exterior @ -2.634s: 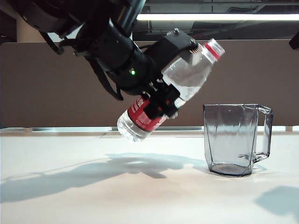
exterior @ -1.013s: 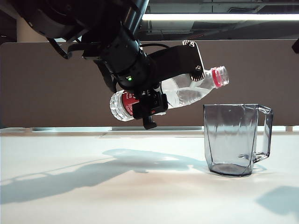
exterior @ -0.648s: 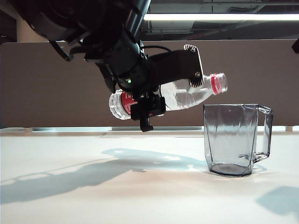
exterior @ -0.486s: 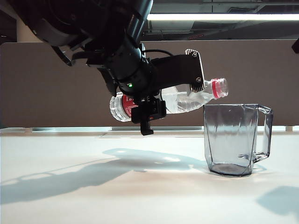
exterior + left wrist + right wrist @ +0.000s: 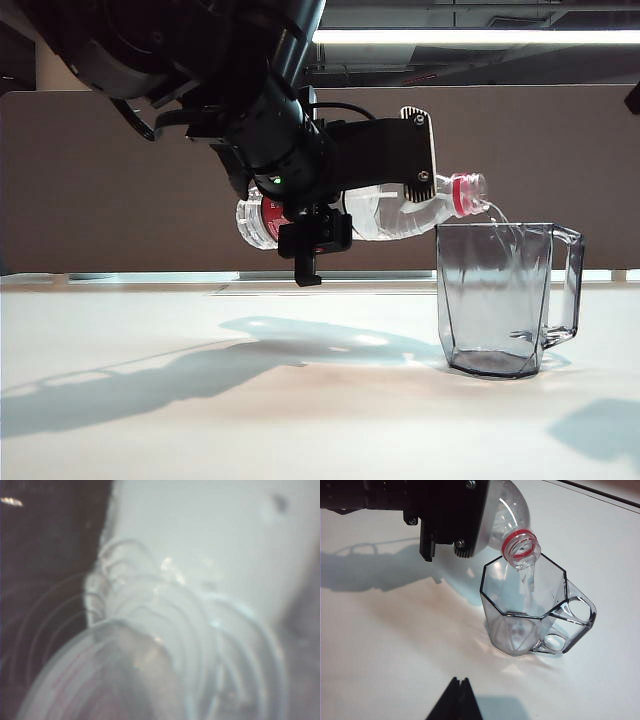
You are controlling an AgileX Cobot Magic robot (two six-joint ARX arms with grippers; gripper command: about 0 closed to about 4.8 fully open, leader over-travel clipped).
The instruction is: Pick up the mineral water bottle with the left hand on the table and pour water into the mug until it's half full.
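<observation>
My left gripper (image 5: 352, 200) is shut on the mineral water bottle (image 5: 400, 210) and holds it almost level above the table (image 5: 150, 420). The bottle's red-ringed open mouth (image 5: 470, 192) sits at the near rim of the smoky faceted mug (image 5: 500, 300), and a thin stream of water (image 5: 503, 216) falls into the mug. The right wrist view shows the same from above: bottle neck (image 5: 520, 546) over the mug (image 5: 520, 625), water stream (image 5: 527, 577), left gripper (image 5: 462, 520). My right gripper (image 5: 460, 681) hovers shut and empty, well short of the mug. The left wrist view is filled by the blurred bottle (image 5: 165, 645).
A brown partition (image 5: 100, 180) runs behind the table's far edge. The mug's handle (image 5: 565, 290) points right, away from the left arm. The arm's shadow (image 5: 150, 375) lies on the white tabletop left of the mug.
The left gripper has rolled the bottle from neck-up to about level and lowered its mouth to the mug's rim. Water has started to run out. The right gripper has kept still.
</observation>
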